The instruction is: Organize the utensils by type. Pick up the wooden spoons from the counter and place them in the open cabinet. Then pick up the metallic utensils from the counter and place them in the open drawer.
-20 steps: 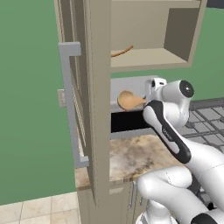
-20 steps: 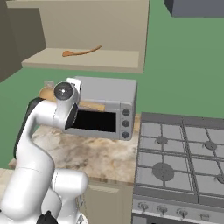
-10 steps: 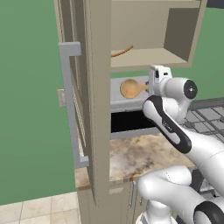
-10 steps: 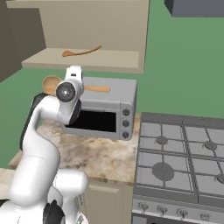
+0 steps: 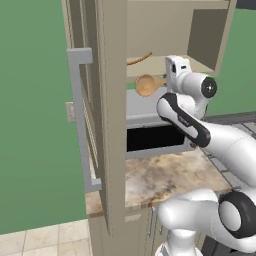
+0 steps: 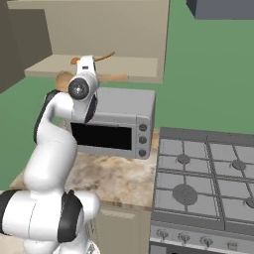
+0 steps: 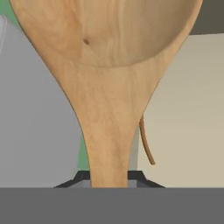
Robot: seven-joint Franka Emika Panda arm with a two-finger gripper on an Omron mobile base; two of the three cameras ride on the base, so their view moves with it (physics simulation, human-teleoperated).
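Gripper (image 5: 169,81): clamps pale round-bowled wooden spoon (image 5: 146,85) | centre frame, just below tan cabinet (image 5: 210,35) shelf edge | darker wooden spoon (image 5: 139,59) on shelf.

Green walls (image 5: 35,150), pale tiled floor (image 5: 45,237), grey microwave (image 6: 121,121), gas stove (image 6: 206,173)

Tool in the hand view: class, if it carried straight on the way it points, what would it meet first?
The tool holds the larger wooden spoon; ahead lies the cabinet shelf, where the darker wooden spoon rests. Probably that shelf edge, though depth is unclear.
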